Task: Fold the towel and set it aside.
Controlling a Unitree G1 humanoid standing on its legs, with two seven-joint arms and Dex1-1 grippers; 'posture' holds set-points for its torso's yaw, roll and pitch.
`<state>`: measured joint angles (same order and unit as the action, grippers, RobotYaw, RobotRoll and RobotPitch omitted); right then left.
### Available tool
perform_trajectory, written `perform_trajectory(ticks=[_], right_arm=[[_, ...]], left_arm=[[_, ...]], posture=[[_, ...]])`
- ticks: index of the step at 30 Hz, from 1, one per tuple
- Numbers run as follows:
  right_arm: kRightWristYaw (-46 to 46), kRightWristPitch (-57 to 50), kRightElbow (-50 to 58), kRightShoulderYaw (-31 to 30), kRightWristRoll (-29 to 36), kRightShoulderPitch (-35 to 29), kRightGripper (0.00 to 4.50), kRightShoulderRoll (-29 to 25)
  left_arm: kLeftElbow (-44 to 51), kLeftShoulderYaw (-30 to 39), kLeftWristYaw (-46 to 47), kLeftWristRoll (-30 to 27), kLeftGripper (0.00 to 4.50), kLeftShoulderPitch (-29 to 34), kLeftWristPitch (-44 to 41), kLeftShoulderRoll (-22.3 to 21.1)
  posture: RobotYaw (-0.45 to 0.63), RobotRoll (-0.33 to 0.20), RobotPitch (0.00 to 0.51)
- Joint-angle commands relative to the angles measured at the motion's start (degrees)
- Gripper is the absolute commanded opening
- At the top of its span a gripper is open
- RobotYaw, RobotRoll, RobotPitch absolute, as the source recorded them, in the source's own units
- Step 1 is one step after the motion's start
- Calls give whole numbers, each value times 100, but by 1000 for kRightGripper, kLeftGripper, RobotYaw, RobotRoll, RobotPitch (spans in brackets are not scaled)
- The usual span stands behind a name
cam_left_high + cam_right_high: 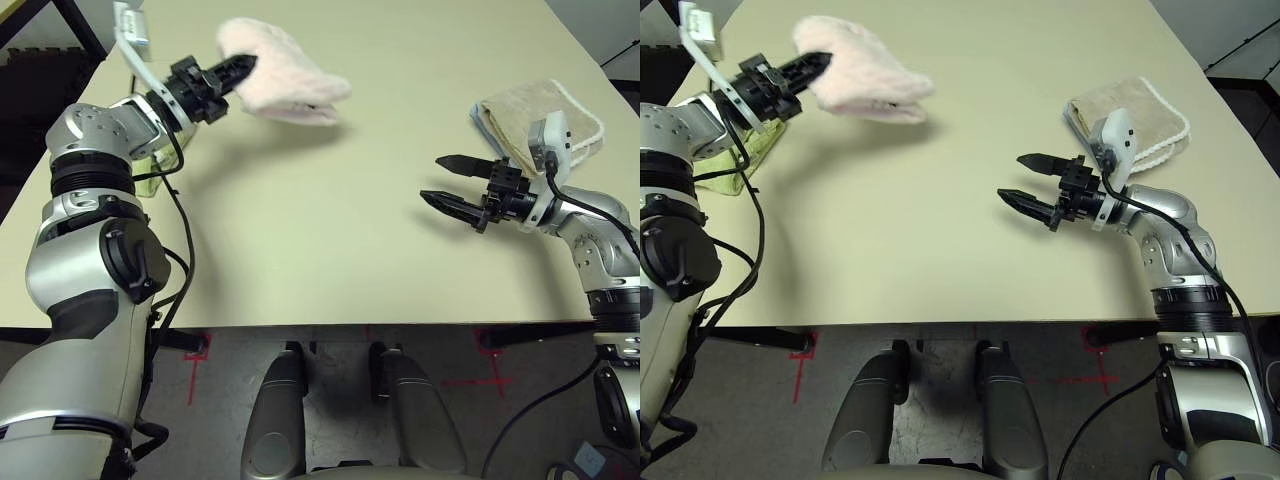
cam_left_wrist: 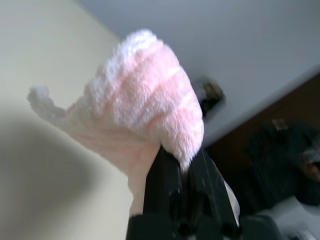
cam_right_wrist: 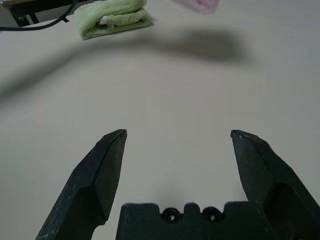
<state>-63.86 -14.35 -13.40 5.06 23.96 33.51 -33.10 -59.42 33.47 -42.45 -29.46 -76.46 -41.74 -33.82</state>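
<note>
pink towel held up near the far left corner

i have the left gripper (image 1: pixel 243 68) clenched on the pink towel (image 1: pixel 285 75), which hangs folded over above the desk (image 1: pixel 330 240) toward its far left corner, casting a shadow below. my right gripper (image 1: pixel 440 180) sits released, jaws spread wide, close over the desk by the right edge. a tan towel (image 1: pixel 540 115) lies folded just behind it. a green towel (image 3: pixel 112 17) rests at the left edge.

Left gripper (image 1: pixel 820 62) clamped on folded pink towel (image 1: pixel 865 85), held above table (image 1: pixel 940 230). Right gripper (image 1: pixel 1025 180) spread wide, empty. Beige towel (image 1: pixel 1140 115) behind it; green towel (image 1: pixel 745 155) under left arm.
</note>
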Motion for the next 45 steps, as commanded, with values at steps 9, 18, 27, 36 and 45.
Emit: perform_trajectory(ticks=[9, 18, 27, 36, 45], right_arm=[[23, -68, 128, -64, 15, 13, 4500, 36], [15, -52, 36, -129, -27, 170, 4500, 146], [-40, -44, 19, -144, -47, 162, 4500, 103], [-77, 23, -74, -210, -93, 218, 4500, 131], [-76, 4, 2, -189, -78, 164, 4500, 81]], left_arm=[[101, 853, 1516, -451, 47, 434, 1532, -552], [293, 1155, 1956, -789, 47, 898, 1859, -572], [620, 1426, 2366, -1174, 47, 1126, 1997, -546], [1548, 1432, 2825, -1683, 47, 1477, 1384, -239], [1822, 1430, 3203, -1874, 47, 1879, 1367, 8]], posture=[[52, 0, 227], [58, 0, 226], [60, 0, 225], [65, 0, 223], [55, 0, 221]])
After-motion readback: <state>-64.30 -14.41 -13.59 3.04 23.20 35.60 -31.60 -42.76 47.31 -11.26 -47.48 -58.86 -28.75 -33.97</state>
